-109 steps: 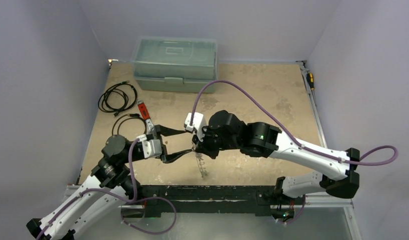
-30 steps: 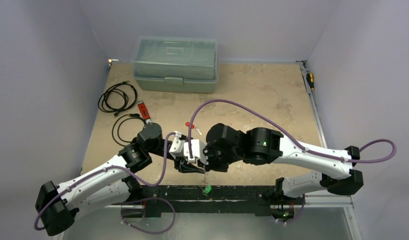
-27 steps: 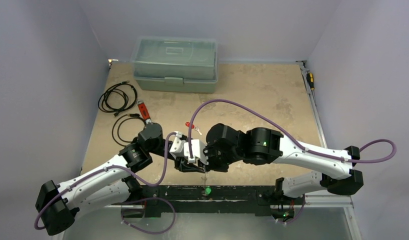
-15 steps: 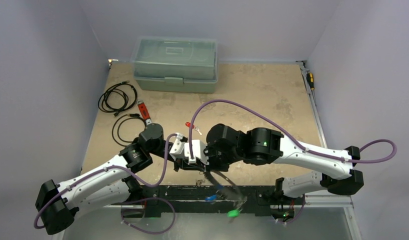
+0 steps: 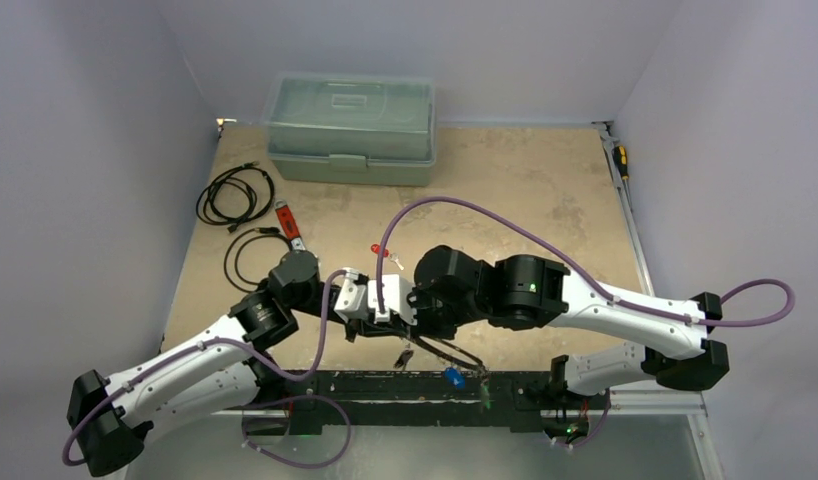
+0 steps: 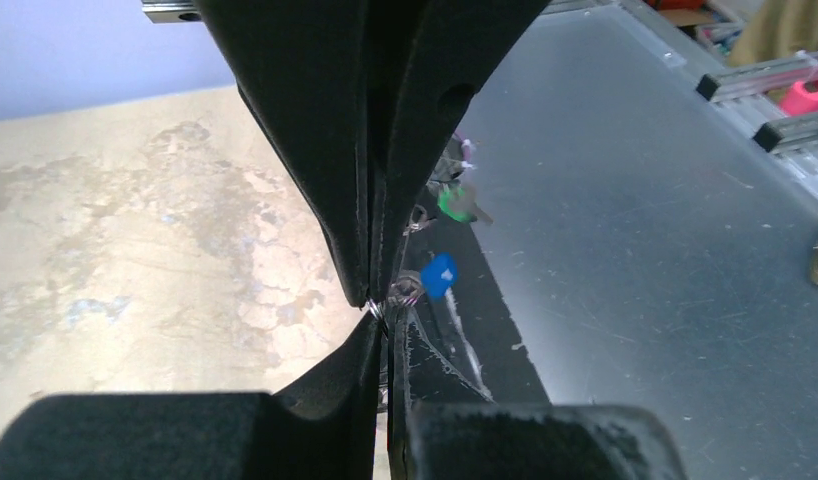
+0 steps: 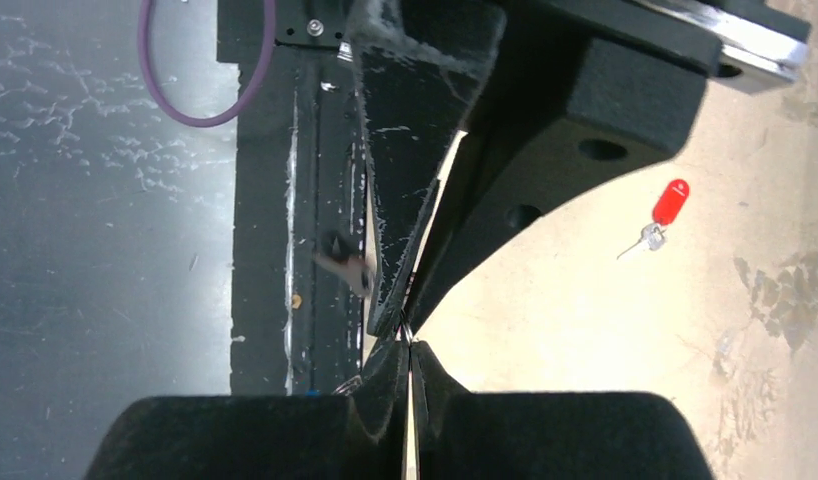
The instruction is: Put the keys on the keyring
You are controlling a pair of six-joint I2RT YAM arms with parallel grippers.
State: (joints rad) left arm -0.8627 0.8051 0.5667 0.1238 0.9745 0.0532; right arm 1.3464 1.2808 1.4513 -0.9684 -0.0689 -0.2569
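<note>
Over the table's front edge my left gripper point(image 5: 385, 328) and right gripper point(image 5: 407, 330) meet tip to tip, both shut on the keyring point(image 5: 463, 353). The thin hoop slants down to the right. A blue key point(image 5: 452, 377), a green key point(image 5: 485, 395) and a black key point(image 5: 405, 355) hang on it. In the left wrist view the ring wire point(image 6: 377, 312) shows at the pinch of my left gripper point(image 6: 387, 330), with the blue key point(image 6: 440, 275) and green key point(image 6: 455, 203) beyond. In the right wrist view my right gripper point(image 7: 410, 350) is shut, and a red key point(image 7: 670, 202) lies loose on the table point(image 7: 585, 330).
The red key point(image 5: 376, 249) lies just behind the grippers. A grey-green lidded box point(image 5: 350, 128) stands at the back. Coiled black cables point(image 5: 235, 193) and a red-handled wrench point(image 5: 288, 222) lie at the left. A black rail point(image 5: 365, 385) runs along the front edge.
My left gripper has shut on the keyring beside the right gripper. The ring, which hung straight down, has swung up to the right, carrying the keys with it.
</note>
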